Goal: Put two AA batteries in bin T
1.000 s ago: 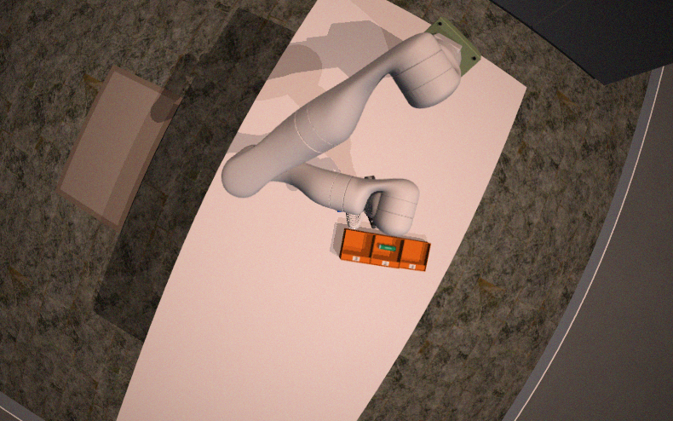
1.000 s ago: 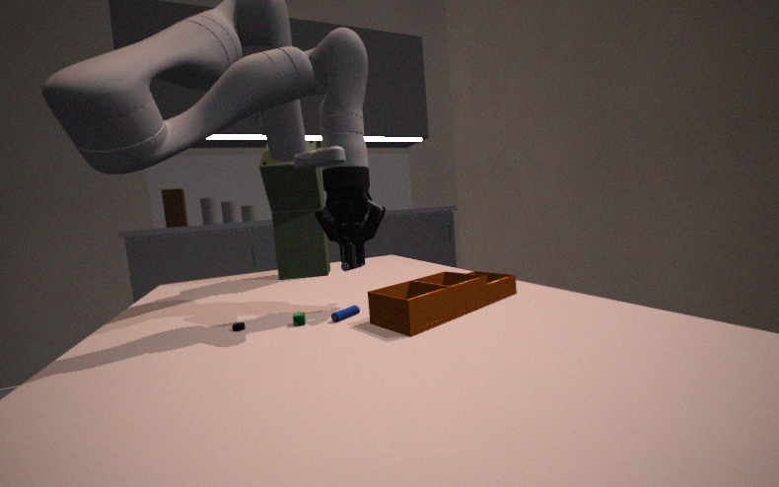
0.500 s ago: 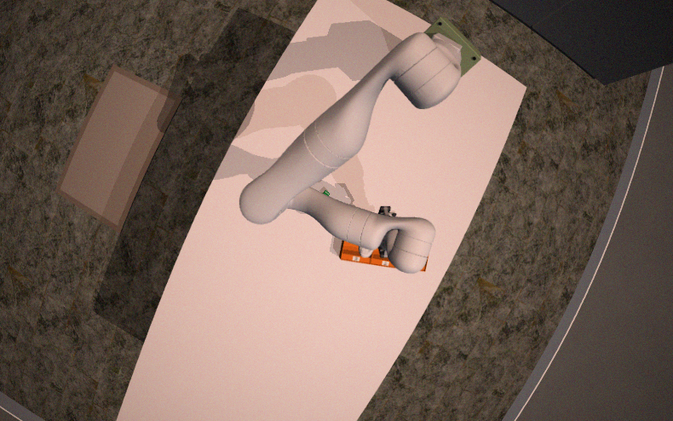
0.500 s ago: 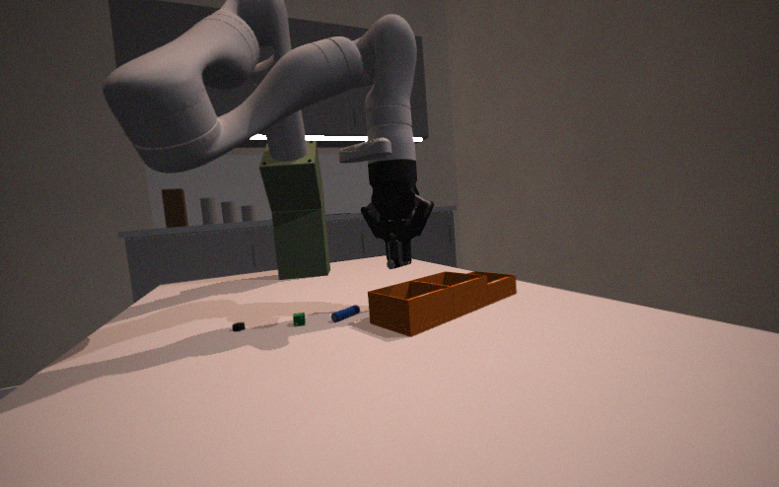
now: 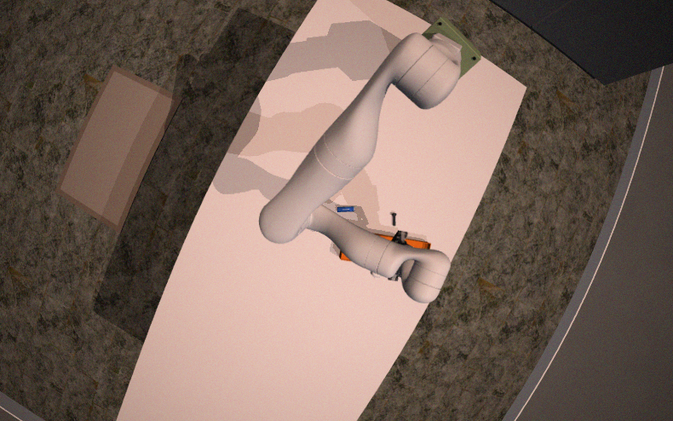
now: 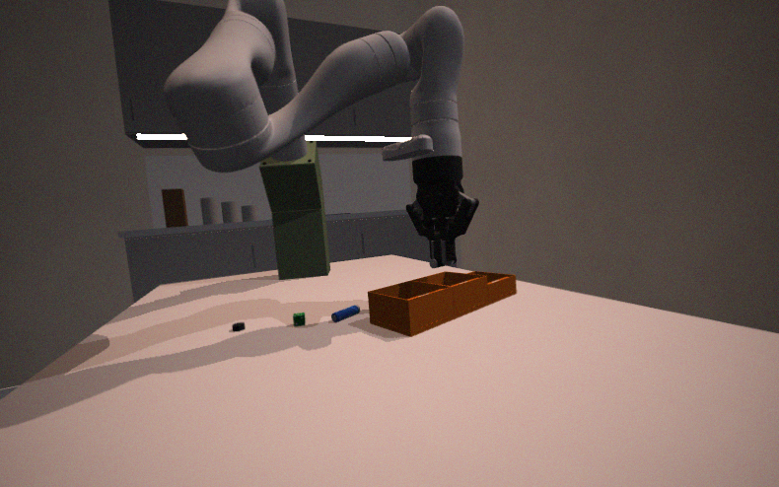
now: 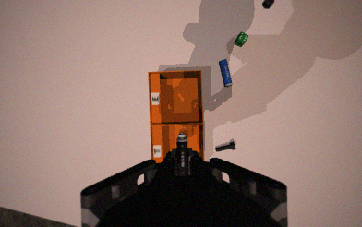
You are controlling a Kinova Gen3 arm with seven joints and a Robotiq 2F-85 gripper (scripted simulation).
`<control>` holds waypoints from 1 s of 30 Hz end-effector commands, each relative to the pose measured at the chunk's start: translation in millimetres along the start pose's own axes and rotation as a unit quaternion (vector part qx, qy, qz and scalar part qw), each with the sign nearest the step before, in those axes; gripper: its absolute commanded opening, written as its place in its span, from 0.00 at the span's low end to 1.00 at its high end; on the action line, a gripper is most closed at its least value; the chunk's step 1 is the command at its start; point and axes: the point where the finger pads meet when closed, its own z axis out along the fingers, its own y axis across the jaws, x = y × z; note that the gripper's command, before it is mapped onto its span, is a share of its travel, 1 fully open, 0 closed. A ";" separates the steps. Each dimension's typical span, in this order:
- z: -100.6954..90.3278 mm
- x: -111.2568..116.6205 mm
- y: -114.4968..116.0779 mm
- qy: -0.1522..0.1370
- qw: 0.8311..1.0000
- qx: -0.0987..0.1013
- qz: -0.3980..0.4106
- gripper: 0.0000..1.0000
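Blue battery (image 5: 345, 209) (image 6: 345, 313) (image 7: 225, 73), probably light, rigid and prone to rolling, lies on the table at one o'clock from the gripper (image 5: 397, 256) (image 6: 442, 262) (image 7: 182, 154) in the wrist view, best pinched mid-barrel; the fingers are nearly closed, any grip unclear.

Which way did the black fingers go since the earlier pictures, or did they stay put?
Yes: the fingers moved right in the exterior view, from left of the orange bins to above them.
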 end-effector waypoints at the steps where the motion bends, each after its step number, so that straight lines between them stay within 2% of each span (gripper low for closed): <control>1: -1.9 -6.3 -2.8 -0.001 1.000 0.002 -0.004 0.09; 30: -1.8 -1.8 0.2 -0.001 1.000 0.002 -0.004 0.09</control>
